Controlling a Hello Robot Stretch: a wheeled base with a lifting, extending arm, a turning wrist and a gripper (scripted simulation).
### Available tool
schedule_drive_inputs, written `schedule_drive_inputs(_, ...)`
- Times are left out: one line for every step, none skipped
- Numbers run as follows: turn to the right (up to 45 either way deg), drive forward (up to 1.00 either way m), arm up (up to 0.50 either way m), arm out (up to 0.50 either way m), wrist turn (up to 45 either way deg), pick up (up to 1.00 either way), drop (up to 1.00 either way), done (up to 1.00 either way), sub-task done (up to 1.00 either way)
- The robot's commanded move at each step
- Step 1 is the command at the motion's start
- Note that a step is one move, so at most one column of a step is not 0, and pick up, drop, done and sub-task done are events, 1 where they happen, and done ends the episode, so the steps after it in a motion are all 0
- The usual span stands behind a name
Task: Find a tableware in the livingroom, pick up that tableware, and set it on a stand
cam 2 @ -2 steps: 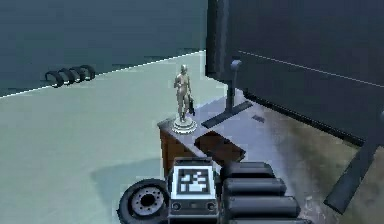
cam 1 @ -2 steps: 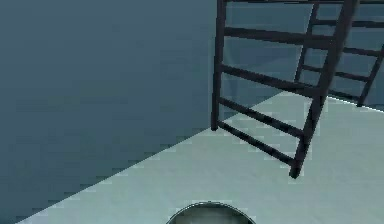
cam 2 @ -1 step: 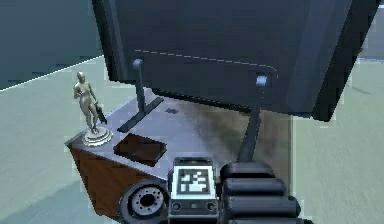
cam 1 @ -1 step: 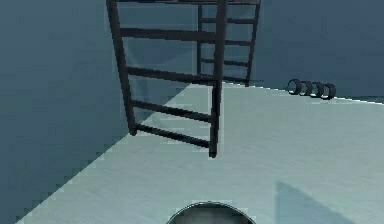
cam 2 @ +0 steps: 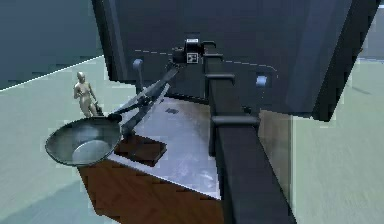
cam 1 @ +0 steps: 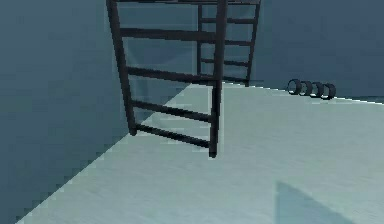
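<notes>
A grey metal pan (cam 2: 80,146) with a dark handle hangs at the far end of my gripper (cam 2: 141,102), and the gripper holds it by the handle. The pan's bowl floats off the left corner of a low stand (cam 2: 190,152) with a grey mottled top and brown sides. The arm's dark bar (cam 2: 240,150) rises across the stand from the bottom edge. A big dark television screen (cam 2: 235,45) stands on the stand right behind the gripper.
A flat brown block (cam 2: 142,150) lies on the stand under the pan's handle. A small pale statue (cam 2: 85,97) stands on the floor beyond. In the forward view, a dark ladder-like frame (cam 1: 170,80) stands on pale floor, with a row of rings (cam 1: 311,89) by the far wall.
</notes>
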Motion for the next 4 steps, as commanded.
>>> schedule_drive_inputs(0.0,0.00,0.00,0.00,45.0,0.00,0.00,0.00,0.00)
schedule_drive_inputs(0.0,0.00,0.00,0.00,45.0,0.00,0.00,0.00,0.00)
schedule_drive_inputs(0.0,0.00,0.00,0.00,45.0,0.00,0.00,0.00,0.00)
schedule_drive_inputs(0.0,0.00,0.00,0.00,9.0,0.00,0.00,0.00,0.00)
